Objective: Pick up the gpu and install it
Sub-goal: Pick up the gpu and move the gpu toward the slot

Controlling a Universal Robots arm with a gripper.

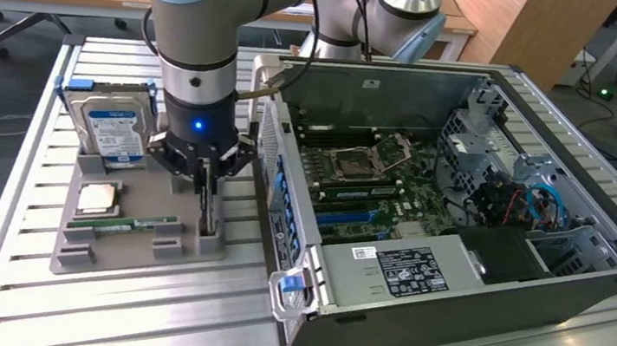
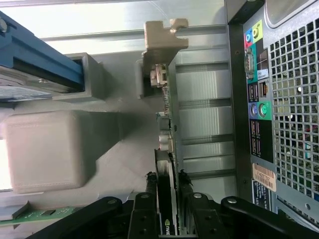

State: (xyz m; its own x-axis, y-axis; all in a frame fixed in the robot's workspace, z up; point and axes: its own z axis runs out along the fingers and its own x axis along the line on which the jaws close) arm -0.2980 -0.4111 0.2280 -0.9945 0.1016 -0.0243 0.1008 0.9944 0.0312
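Item: hard drive with blue label, standing upright in the grey holder, well off to the exterior view's left of the fingers; posing no hazard unless the arm is swinging wide. Item: processor chip and RAM stick, lying flat in the same holder, near the fingers on that same side; a sideways drift of the wrist is risking a knock to either. Item: gpu, standing on edge in a slot along the holder's case-side edge, directly between the fingers, its bracket end sitting against a pale post away from them. The fingers are appearing still partly open around the card, one beside each face, placed toward one end rather than the middle. Judged hazards: the thin board is offering little surface, so it may be slipping or pivoting about the grip once its weight is hanging free. A pull not running straight out of the slot may be jamming the card or dragging the holder across the table. Item: open computer case, lying just beside the fingers to the exterior view's right, its perforated rear panel close to the card. A tilted carry is risking the bracket striking that wall, and a skewed approach is risking damage to the card's edge at the motherboard slots.
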